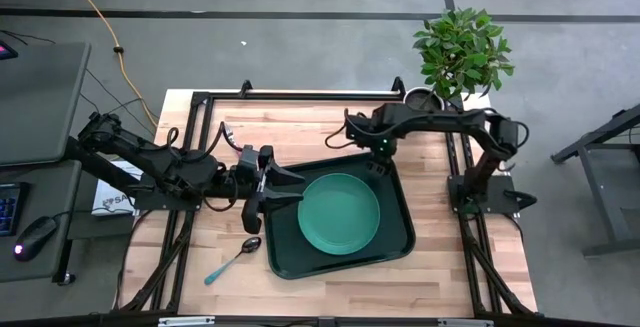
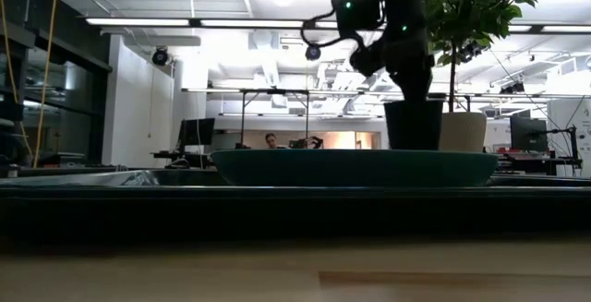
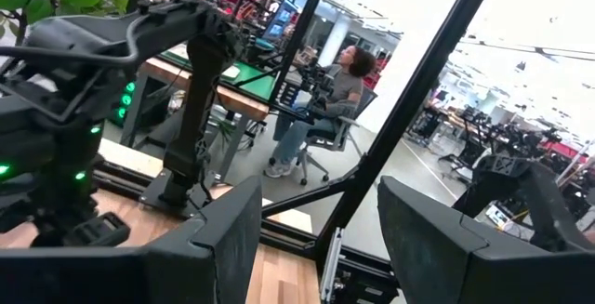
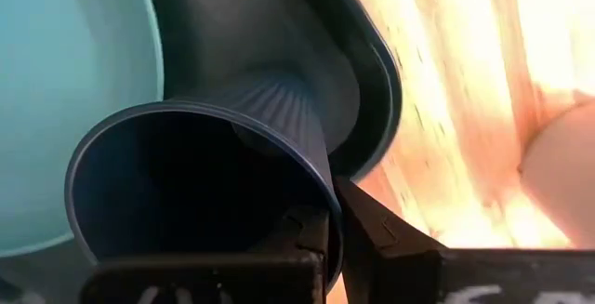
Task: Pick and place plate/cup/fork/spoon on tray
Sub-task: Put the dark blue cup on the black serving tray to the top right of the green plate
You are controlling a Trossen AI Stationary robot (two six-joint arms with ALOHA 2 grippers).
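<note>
Item: tray point(image 1: 398, 245), dark green, at table point(image 1: 320, 127) centre. Contents: teal plate point(image 1: 338, 213), lying flat, filling most of the tray floor.

Item: cup point(image 4: 200, 188), dark, ribbed. Pinched by its rim in the right tool point(image 4: 321, 248), one finger inside the wall and one outside. Location: above the tray's corner at about 1 o'clock from the plate, rim of the plate just beside it.

Item: right tool, high view point(image 1: 380, 152). Closed on the cup, over the tray's far edge.

Item: left tool point(image 1: 285, 185). Fingers part open, nothing between them; hovering at the tray's 9 o'clock edge.

Item: spoon point(image 1: 232, 259), blue handle, on bare table at about 8 o'clock from the tray, not yet placed. Fork: not found in any view.

Risk, as judged: the hold is on a thin rim only, so the cup may tilt or slip on release; set down partly on the plate's edge, it could tip.

View notes: the right wrist and low views show the grip and the cup; the high view hides the cup beneath the arm. The low view shows the plate point(image 2: 355, 166) level in the tray. The left wrist view shows open fingers point(image 3: 223, 239) and a seated person beyond.
</note>
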